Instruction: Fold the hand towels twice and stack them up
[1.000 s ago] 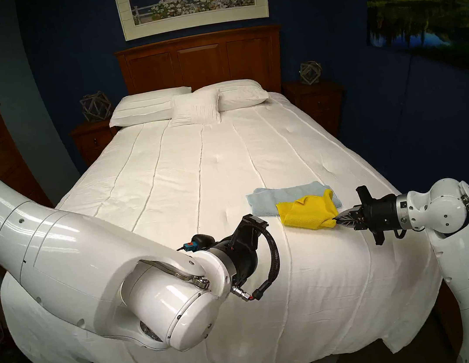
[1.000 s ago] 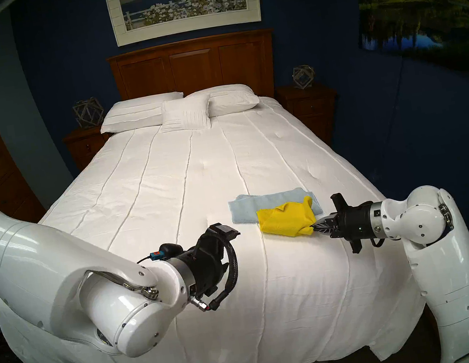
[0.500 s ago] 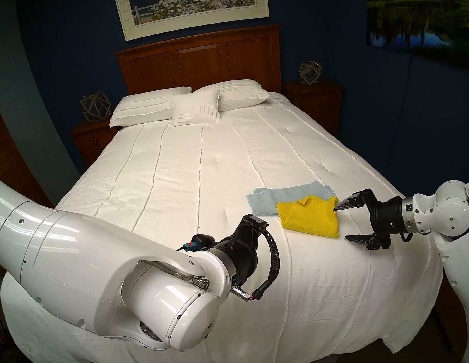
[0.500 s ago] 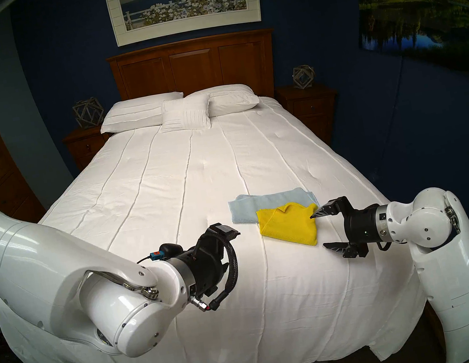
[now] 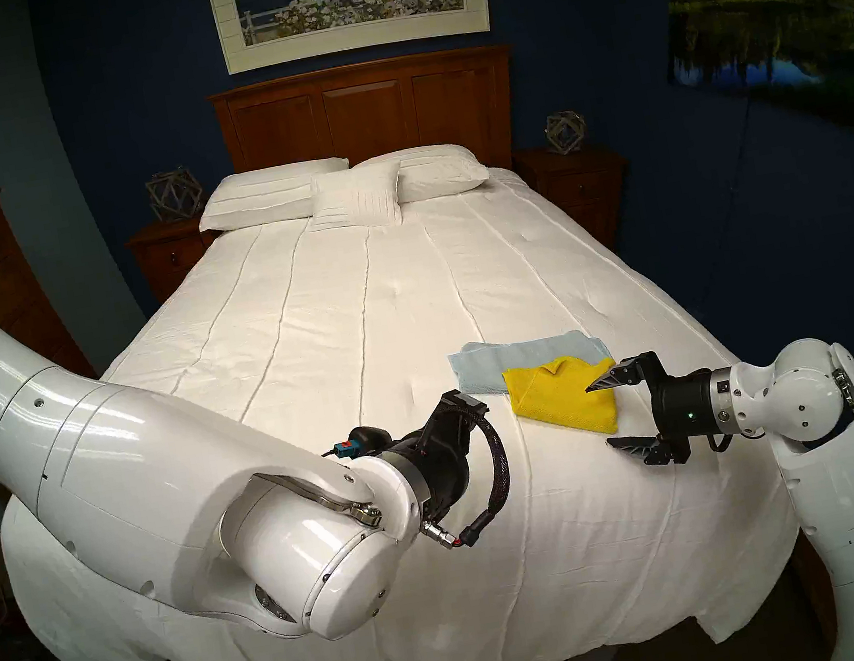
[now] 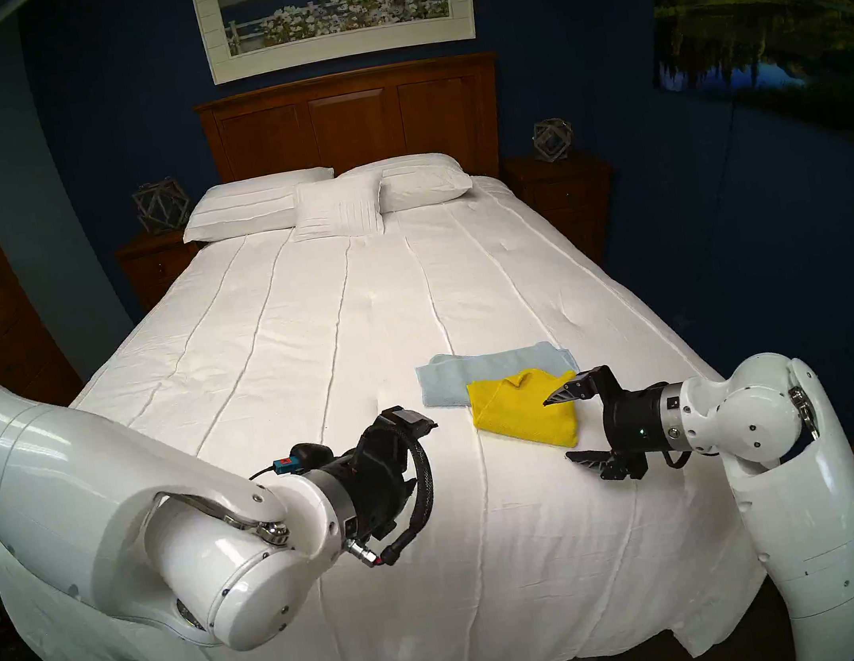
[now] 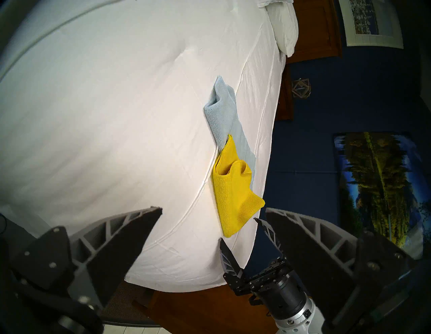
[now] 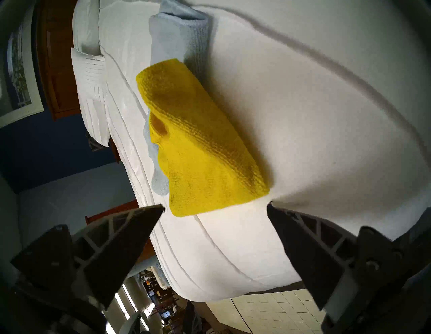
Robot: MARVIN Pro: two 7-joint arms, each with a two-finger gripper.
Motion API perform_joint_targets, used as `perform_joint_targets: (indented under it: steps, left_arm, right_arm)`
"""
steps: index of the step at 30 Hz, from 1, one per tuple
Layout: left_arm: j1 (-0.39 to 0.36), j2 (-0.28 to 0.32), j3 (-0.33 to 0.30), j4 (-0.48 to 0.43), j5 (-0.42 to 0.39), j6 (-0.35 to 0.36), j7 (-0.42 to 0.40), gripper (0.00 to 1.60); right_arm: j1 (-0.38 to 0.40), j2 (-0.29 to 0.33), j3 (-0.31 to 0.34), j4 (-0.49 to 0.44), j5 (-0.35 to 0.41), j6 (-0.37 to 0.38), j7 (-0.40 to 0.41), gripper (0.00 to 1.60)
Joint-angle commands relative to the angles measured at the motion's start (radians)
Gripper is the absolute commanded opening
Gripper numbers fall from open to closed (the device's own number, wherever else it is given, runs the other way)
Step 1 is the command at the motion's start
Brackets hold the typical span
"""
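Right gripper wide open beside yellow towel

My right gripper (image 5: 601, 415) holds nothing; the yellow towel (image 5: 563, 397) overlaps the blue towel (image 5: 523, 356). Risk: closing here bunches its loose fold or pinches the bedspread (image 5: 358, 332).

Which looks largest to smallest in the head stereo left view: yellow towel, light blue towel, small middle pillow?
1. Light blue towel, though partly covered.
2. Yellow towel and middle pillow: too alike to rank, and the pillow is farther away.

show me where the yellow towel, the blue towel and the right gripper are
yellow towel (image 5: 558, 401), head left view, middle of its folded top.
light blue towel (image 5: 480, 366), head left view, bare left part.
right gripper (image 5: 598, 416), head left view, gap midway between its open fingertips.
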Motion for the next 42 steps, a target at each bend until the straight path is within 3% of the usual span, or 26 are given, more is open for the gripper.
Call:
perform_joint_targets:
  steps: [1,6,19,24,26,36,39,42]
  left_arm:
    - [-0.004,-0.001,-0.011,0.0,0.0,0.002,-0.003,1.6]
    - [-0.004,0.0,-0.011,0.0,0.0,0.002,-0.003,1.6]
    - [-0.003,0.0,-0.012,0.0,0.001,0.002,-0.002,1.6]
    - [-0.003,0.0,-0.012,0.0,0.001,0.002,-0.002,1.6]
    - [-0.003,0.0,-0.012,0.0,0.001,0.001,-0.002,1.6]
    - [-0.002,0.001,-0.013,0.0,0.002,0.001,-0.001,1.6]
    - [-0.002,0.001,-0.013,0.0,0.002,0.001,-0.001,1.6]
    - [-0.003,0.001,-0.012,0.0,0.003,0.001,-0.001,1.6]
  right_arm:
    - [0.051,-0.027,-0.02,0.022,-0.038,-0.016,0.035,1.59]
    - [0.064,-0.039,-0.036,0.035,-0.085,-0.022,0.059,1.54]
    - [0.122,-0.056,-0.06,0.082,-0.098,-0.05,0.07,1.21]
    - [0.133,-0.044,-0.084,0.097,-0.107,-0.053,0.044,0.99]
    - [0.137,-0.041,-0.087,0.098,-0.094,-0.058,0.028,0.82]
    - [0.15,-0.04,-0.103,0.083,-0.074,-0.055,-0.003,0.4]
    - [0.178,-0.05,-0.125,0.112,-0.094,-0.051,0.01,0.01]
    - [0.209,-0.06,-0.142,0.1,-0.096,-0.059,0.009,0.0]
